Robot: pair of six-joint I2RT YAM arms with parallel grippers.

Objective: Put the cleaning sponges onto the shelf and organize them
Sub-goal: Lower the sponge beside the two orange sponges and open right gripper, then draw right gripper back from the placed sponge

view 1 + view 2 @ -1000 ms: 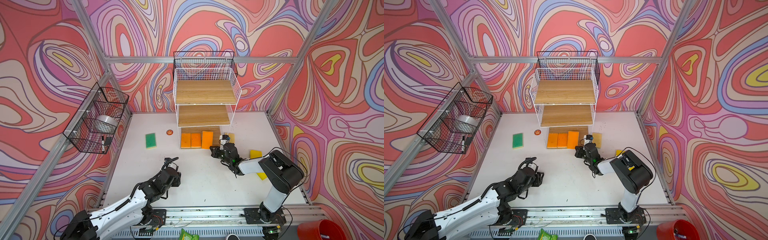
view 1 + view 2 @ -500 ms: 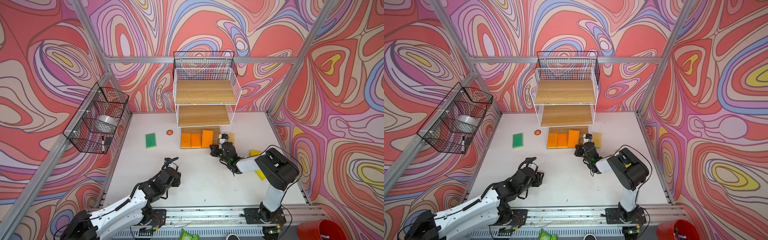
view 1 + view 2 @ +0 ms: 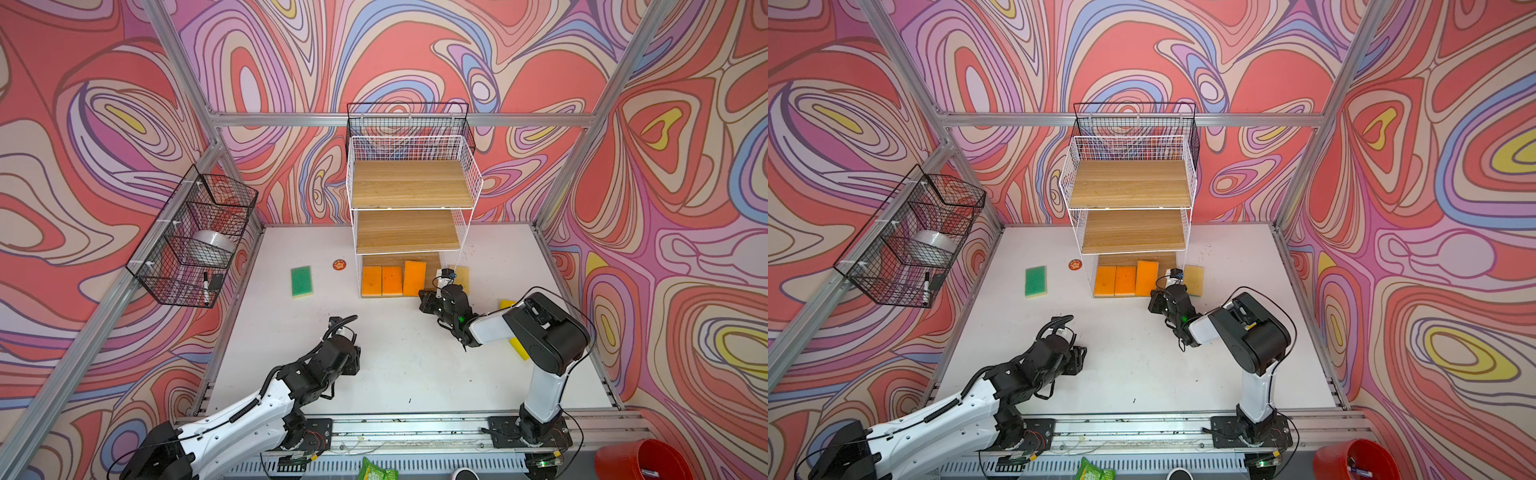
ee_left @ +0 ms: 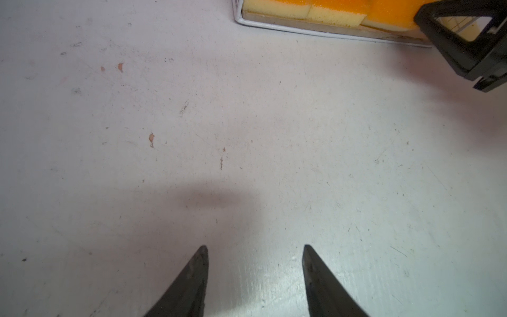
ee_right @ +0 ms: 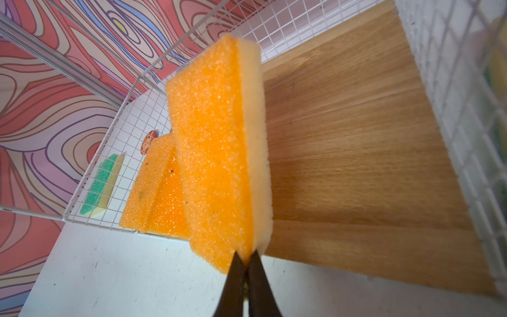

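The orange sponge [image 5: 214, 153] is showing a coarse, open-pored, glistening scrub face over a finer, matt pale-yellow foam backing. The shelf [image 5: 356, 137] is showing light wooden boards with a smooth satin grain, framed in thin white-coated wire mesh. The bench [image 4: 247, 123] is looking matt white, scuffed and flecked with small chips. The left gripper [image 4: 255, 246] is showing dark, matt, worn fingers. The green sponge [image 5: 98, 186] is showing a rough scrub face too. The baskets [image 3: 195, 245] are showing black-coated wire, and the frame rails [image 3: 270, 119] are gleaming like brushed aluminium.
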